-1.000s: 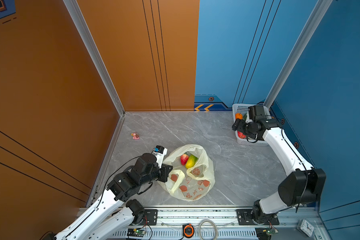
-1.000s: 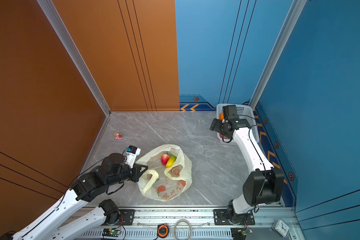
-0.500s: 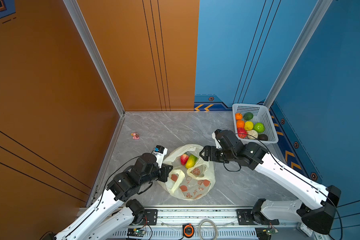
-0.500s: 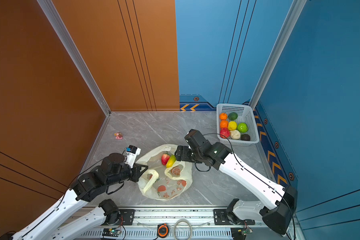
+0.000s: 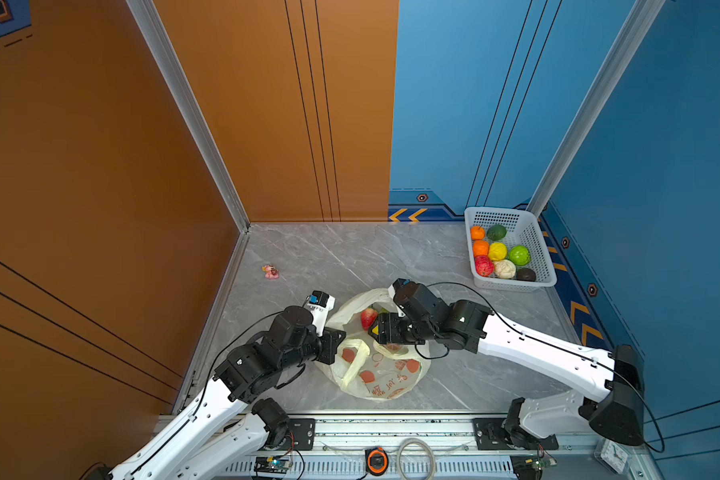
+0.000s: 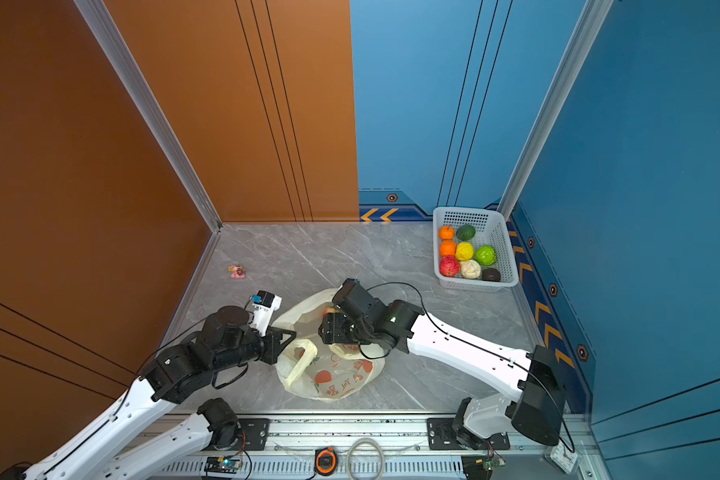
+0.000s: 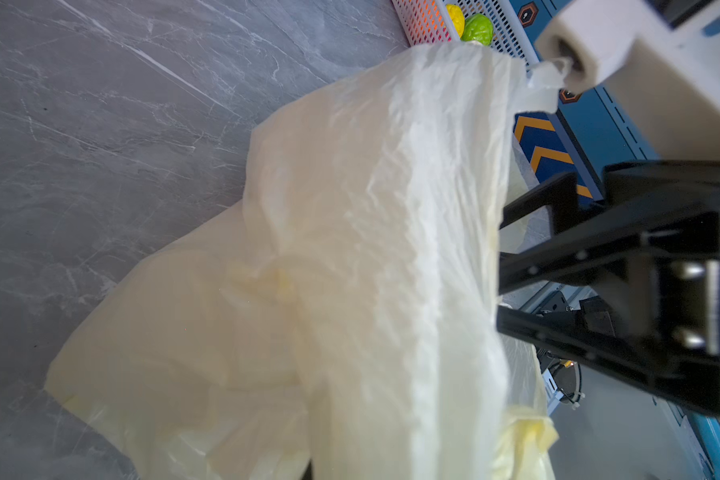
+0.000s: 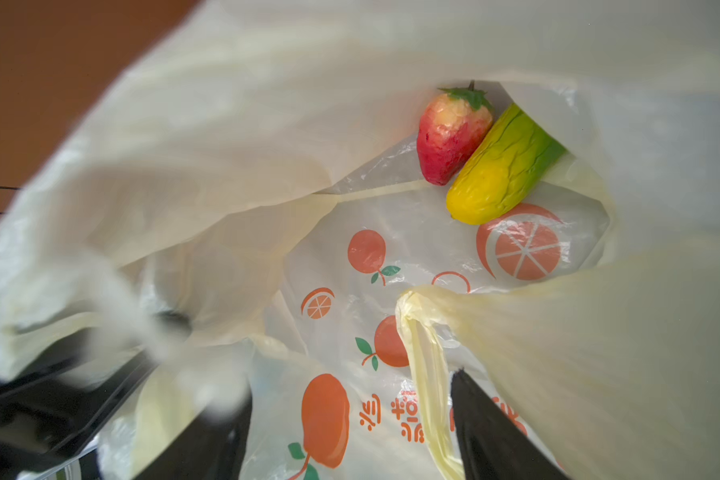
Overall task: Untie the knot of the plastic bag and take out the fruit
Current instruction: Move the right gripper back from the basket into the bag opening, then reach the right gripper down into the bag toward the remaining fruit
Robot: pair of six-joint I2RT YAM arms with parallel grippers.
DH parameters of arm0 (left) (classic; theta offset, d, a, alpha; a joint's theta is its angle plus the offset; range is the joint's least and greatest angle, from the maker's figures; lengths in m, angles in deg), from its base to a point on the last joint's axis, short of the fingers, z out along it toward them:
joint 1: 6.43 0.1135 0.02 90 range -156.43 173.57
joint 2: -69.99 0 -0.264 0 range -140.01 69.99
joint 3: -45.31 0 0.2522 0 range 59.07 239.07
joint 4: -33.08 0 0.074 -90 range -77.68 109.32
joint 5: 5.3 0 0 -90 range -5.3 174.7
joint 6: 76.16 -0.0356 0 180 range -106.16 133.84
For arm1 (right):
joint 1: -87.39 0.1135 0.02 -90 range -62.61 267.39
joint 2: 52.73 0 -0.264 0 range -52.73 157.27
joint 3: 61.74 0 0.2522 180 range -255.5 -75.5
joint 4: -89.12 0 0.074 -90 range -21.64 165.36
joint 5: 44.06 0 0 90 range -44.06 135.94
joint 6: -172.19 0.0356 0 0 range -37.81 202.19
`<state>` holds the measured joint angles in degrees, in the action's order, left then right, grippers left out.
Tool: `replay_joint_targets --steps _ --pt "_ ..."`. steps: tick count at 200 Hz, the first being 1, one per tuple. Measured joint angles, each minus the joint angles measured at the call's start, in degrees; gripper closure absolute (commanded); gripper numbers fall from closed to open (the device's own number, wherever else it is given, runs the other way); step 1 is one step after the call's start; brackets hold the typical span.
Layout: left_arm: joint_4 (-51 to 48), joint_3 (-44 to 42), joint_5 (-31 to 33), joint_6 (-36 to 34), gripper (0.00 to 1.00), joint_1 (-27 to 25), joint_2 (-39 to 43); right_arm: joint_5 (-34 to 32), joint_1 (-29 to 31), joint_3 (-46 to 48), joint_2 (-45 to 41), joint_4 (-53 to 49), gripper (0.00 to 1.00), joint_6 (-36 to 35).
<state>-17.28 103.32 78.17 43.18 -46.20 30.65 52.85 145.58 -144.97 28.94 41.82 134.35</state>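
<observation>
The plastic bag (image 5: 381, 376) (image 6: 333, 376) lies on the grey floor near the front rail, its mouth held open. My left gripper (image 5: 341, 338) (image 6: 291, 335) is shut on the bag's left rim; in the left wrist view the lifted plastic (image 7: 371, 249) is beside its jaws. My right gripper (image 5: 376, 328) (image 8: 350, 428) hangs open inside the mouth, with one black finger (image 8: 487, 428) next to a loose handle strip (image 8: 427, 374). Fruit inside: a red strawberry (image 8: 449, 137) (image 5: 368, 318) and a yellow-green piece (image 8: 504, 170), both ahead of the right fingers. The knot is not in view.
A white basket (image 5: 537, 253) (image 6: 500, 249) with several fruits stands at the back right by the blue wall. A small pink toy (image 5: 271, 272) lies at the left. Orange and blue walls close in the floor. The metal rail (image 5: 391, 428) runs along the front.
My right arm has swung from the basket across to the bag and lowered into its mouth, its jaws narrowing a little. The left gripper has kept hold of the rim without moving.
</observation>
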Motion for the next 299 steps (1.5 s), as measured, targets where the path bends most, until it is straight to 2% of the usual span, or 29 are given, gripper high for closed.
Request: replay_joint_targets --steps 44,112,166,199,254,299 --pt "0.0 0.0 0.0 0.0 1.0 0.0 0.0 -0.7 0.9 -0.1 6.4 2.6 0.3 -1.9" --pt "0.0 0.0 0.0 0.0 1.0 0.0 0.5 -5.7 8.2 2.9 7.4 10.4 0.3 -6.4" --pt "0.0 0.0 -0.2 -0.6 1.0 1.2 0.5 -5.6 9.8 9.8 7.4 11.6 0.31 -8.1" --pt "0.0 0.0 -0.9 -0.9 1.0 1.7 0.5 -3.2 10.7 10.4 7.5 11.8 0.31 -9.8" --pt "-0.1 0.0 -1.9 -0.9 1.0 1.9 1.0 3.5 8.6 6.4 15.0 15.6 0.3 -10.8" --pt "-0.1 0.0 -3.5 -0.9 1.0 1.9 2.0 4.1 4.1 4.9 17.8 20.3 0.3 -8.6"
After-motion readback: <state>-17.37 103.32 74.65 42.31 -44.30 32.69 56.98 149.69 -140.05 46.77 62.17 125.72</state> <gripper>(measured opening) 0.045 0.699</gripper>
